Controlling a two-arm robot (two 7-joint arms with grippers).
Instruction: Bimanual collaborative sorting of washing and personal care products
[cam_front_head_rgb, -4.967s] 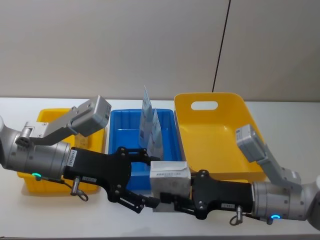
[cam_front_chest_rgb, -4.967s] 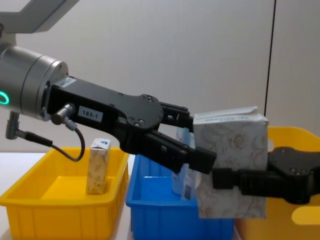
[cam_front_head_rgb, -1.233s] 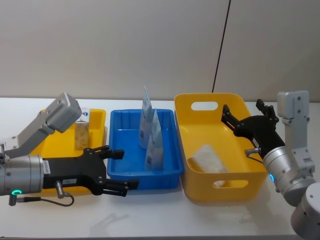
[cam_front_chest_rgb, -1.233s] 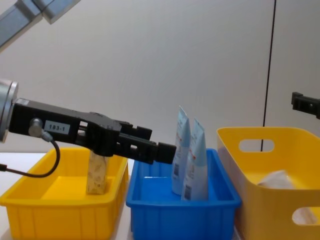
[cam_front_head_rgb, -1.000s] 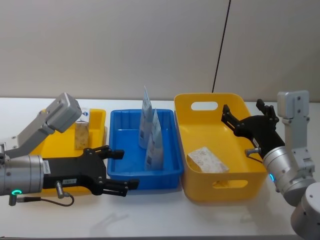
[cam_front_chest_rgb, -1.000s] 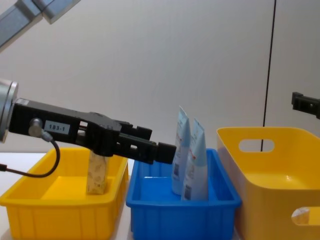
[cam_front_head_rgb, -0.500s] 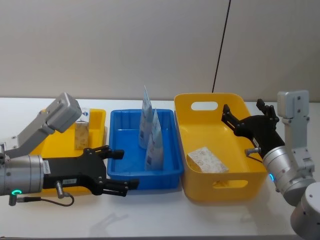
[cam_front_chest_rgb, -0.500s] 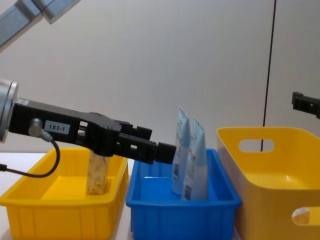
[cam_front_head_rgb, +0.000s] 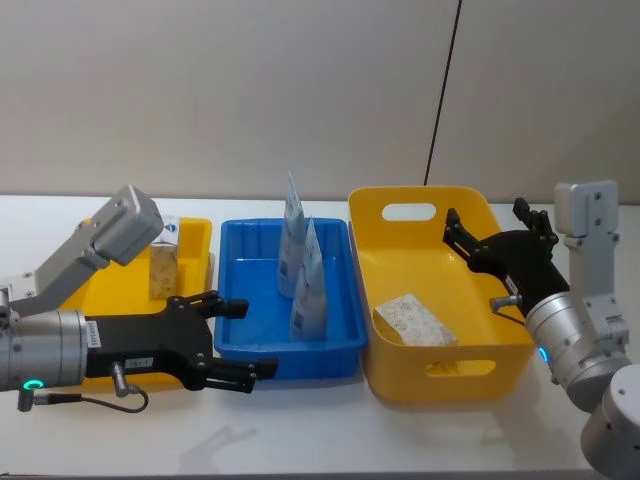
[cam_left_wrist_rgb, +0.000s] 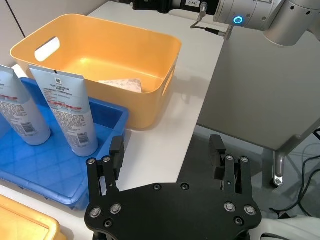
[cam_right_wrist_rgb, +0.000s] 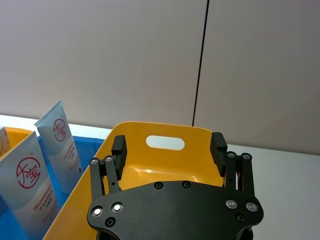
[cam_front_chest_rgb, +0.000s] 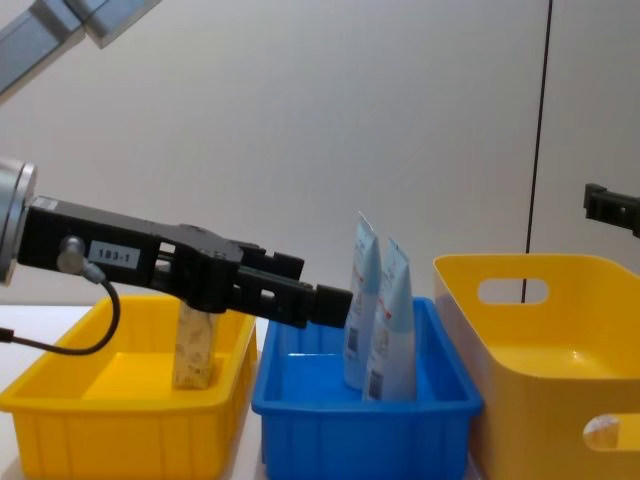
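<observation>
The large cream floral pack (cam_front_head_rgb: 415, 320) is seen lying flat on the floor of the yellow handled bin (cam_front_head_rgb: 357, 262), toward its near end, with no gripper touching it; in the left wrist view the pack (cam_left_wrist_rgb: 123, 84) is partly hidden behind the bin's wall (cam_left_wrist_rgb: 150, 95). In the blue tray (cam_front_head_rgb: 300, 362), just left of that bin, two pale-blue tubes are stood upright on their caps (white barcode labels facing the left wrist camera): the rear tube (cam_front_head_rgb: 292, 235) and the front tube (cam_front_head_rgb: 308, 285), close together. In the chest view they (cam_front_chest_rgb: 361, 320) (cam_front_chest_rgb: 392, 325) overlap, side by side. The small carton (cam_front_head_rgb: 163, 265) with its blue-white top is stood upright by the right side wall of the left yellow bin (cam_front_head_rgb: 200, 232), and is shown from the side in the chest view (cam_front_chest_rgb: 195, 345).

The left gripper (cam_front_head_rgb: 246, 338) is held low over the table (cam_front_head_rgb: 330, 425), beside the front left corner of the blue tray; its fingers are spread wide and nothing is gripped between them (cam_left_wrist_rgb: 166, 149). The right gripper (cam_front_head_rgb: 484, 213) is held at the right side of the handled bin, over its right rim, with its fingers likewise spread wide and empty (cam_right_wrist_rgb: 168, 144).
</observation>
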